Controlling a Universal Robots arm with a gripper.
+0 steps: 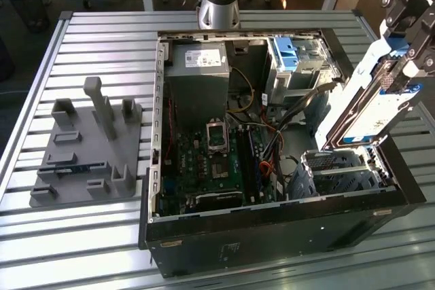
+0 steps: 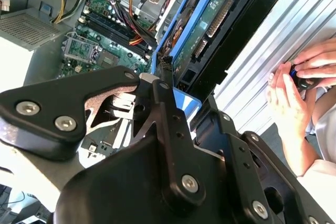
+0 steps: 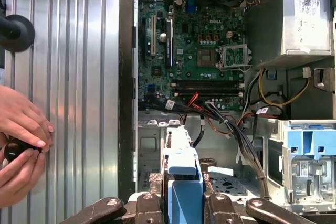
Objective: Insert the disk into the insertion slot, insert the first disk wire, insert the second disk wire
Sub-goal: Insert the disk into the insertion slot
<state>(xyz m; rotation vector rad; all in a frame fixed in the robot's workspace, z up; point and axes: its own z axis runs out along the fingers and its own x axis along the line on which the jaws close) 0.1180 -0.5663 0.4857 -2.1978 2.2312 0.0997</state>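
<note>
Computer case: lies open on the slatted metal table, with the motherboard and cables exposed.
Insertion slot: a silver perforated bay in the case corner at the exterior view's right. It has no drive in it, and dark cables run just beside it.
Disk: held in the air above the insertion slot, steeply tilted, with its lower edge near the bay's mouth. It is not seated.
Gripper: closed on the upper end of the disk, pinching the blue carrier from both sides, as the first wrist view shows.
Handling: the disk is probably rigid and moderately heavy for its size, with smooth metal faces that could slip. The circuit board and connectors are exposed and fragile, so they are best left untouched.
Hold: the carrier's edges look like the safest place to grip. A square grip there should stop the disk twisting against the bay walls.
Hands: a person's hands hold a small dark object over the table, beside the case.
</note>
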